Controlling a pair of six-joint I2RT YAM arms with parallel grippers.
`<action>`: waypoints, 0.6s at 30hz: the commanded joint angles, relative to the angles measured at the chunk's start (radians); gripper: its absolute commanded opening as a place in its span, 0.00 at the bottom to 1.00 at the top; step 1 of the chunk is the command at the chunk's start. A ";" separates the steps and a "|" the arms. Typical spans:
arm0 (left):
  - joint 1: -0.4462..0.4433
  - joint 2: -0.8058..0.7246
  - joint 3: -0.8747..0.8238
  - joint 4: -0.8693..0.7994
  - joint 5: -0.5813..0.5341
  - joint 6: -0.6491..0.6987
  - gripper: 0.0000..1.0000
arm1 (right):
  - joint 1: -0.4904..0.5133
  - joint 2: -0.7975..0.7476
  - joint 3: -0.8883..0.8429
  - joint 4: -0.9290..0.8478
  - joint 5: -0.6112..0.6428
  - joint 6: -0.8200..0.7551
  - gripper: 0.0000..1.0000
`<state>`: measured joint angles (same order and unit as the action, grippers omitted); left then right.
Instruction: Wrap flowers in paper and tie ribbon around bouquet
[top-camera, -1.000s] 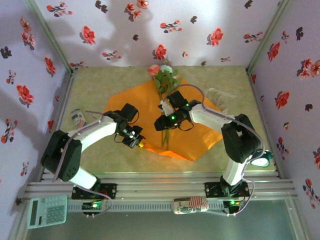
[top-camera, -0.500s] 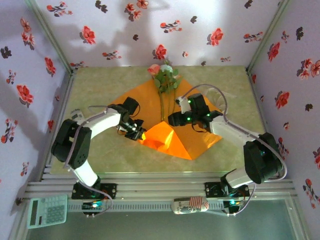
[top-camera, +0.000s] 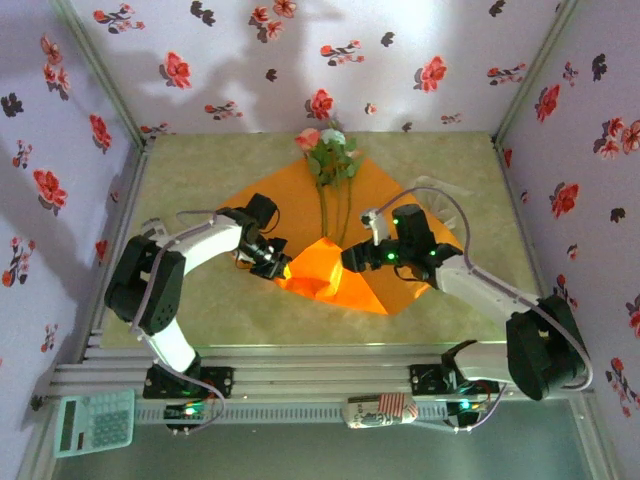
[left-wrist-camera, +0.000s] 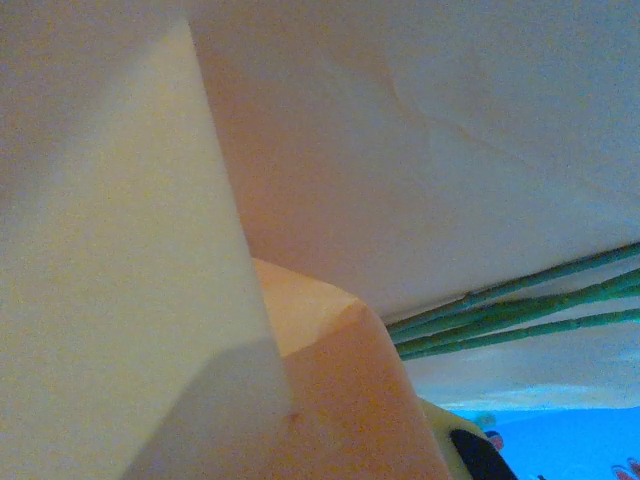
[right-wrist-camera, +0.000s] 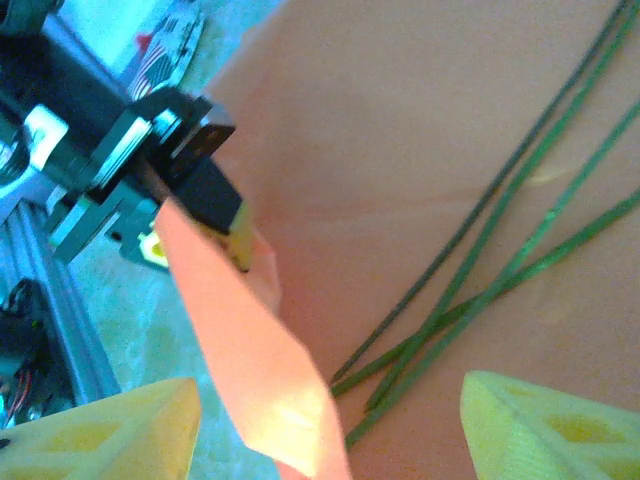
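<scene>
Pinching a near corner of the orange paper (top-camera: 380, 185), the left end effector (top-camera: 280, 268) has its fingers together on the sheet and holds the flap raised and folded over toward the right end effector (top-camera: 350, 262), whose fingers stand apart with nothing between them but air and the flap's tip. The flowers (top-camera: 325, 150) lie well beyond both end effectors, blooms toward the far wall, with the stems (left-wrist-camera: 520, 313) running back under the lifted flap. Risks, as I judge them: the sheet is thin and creased, so a hard pull from the left clamp could tear it or let it slip out. The fold could sweep the loose stems sideways (nothing pins them). The right fingers, closing low, might catch stems along with paper. The ribbon (top-camera: 445, 187) lies just behind the right end effector beside its arm, where a cable or elbow might drag it. Bench (top-camera: 200, 170): pale green, marbled, fairly smooth-looking, so the paper may slide. Enclosure walled in lilac wallpaper (top-camera: 200, 60) with red flower prints; calculator (top-camera: 95, 420) sits to the left of the left arm's base.
</scene>
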<state>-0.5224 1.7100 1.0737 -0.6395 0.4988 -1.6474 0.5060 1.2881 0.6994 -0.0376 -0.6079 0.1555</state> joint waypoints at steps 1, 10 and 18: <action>0.011 0.015 0.022 -0.034 -0.002 0.001 0.00 | 0.026 0.052 0.018 -0.043 -0.055 -0.073 0.70; 0.015 0.001 0.034 -0.055 -0.011 0.025 0.11 | 0.057 0.165 0.106 -0.091 -0.071 -0.089 0.22; 0.058 -0.192 0.017 -0.259 -0.157 0.118 0.63 | 0.027 0.228 0.186 -0.195 -0.081 -0.042 0.00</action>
<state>-0.4843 1.6119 1.1103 -0.7753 0.4091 -1.5635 0.5465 1.4860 0.8425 -0.1638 -0.6624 0.0937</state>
